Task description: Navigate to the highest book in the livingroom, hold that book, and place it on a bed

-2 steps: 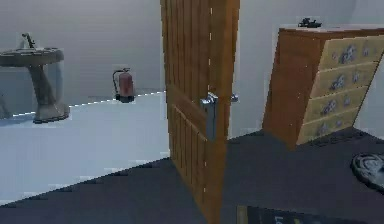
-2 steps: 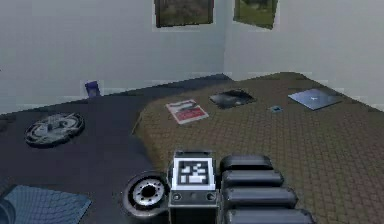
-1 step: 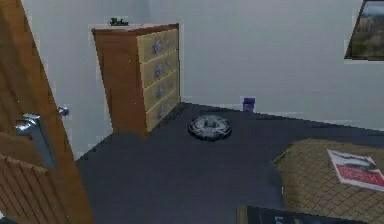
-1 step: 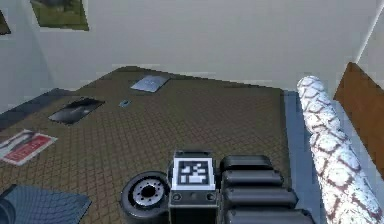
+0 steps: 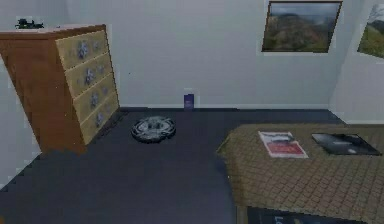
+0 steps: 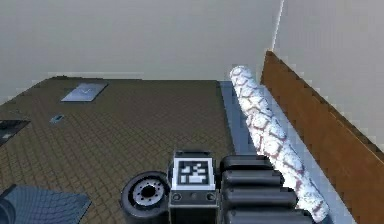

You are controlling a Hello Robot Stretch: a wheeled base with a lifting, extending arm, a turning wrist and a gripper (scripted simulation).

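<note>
A 4-drawer dresser [image 5: 70,85] stands near a round grey disc [image 5: 153,128].

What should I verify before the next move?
1. Reach to the bed: ok, it spreads just beyond the arm.
2. Whether the hand holds the book: cannot tell, its far end is unclear.
3. Bare landing spot: ok, plain bed surface just beyond the hand.
4. Room beside the pillow: ok, it lies along the headboard.
5. Other things on the bed: ok, a grey flat thing lies well away from the hand.
</note>
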